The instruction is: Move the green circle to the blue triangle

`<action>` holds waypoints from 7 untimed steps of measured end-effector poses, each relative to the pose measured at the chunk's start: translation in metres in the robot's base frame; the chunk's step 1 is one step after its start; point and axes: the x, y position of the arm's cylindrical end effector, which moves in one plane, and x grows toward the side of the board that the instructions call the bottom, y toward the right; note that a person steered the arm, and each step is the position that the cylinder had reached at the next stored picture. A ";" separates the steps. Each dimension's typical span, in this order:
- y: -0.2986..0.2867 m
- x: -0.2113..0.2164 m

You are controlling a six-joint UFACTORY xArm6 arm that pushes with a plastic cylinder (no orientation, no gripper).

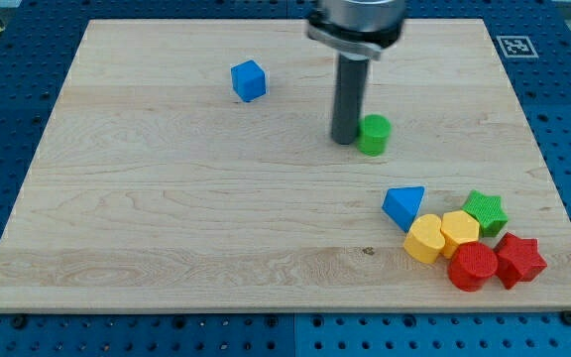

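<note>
Green circle (374, 134) touches my tip (346, 141) on its left; no hand to open, so I'd shove it toward the blue triangle (403, 206) below.

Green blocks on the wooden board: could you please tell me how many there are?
2. The green circle block sits just right of my tip, touching or nearly so. The green star block lies in the cluster at the view's lower right. None seem hidden.

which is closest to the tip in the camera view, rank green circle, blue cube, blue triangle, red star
From my tip:
1. green circle, right beside it on the view's right
2. blue triangle, lower right
3. blue cube, upper left
4. red star, far lower right

Triangle and cube are nearly tied.
</note>
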 end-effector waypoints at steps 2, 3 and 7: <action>0.031 -0.056; 0.081 -0.054; 0.055 0.000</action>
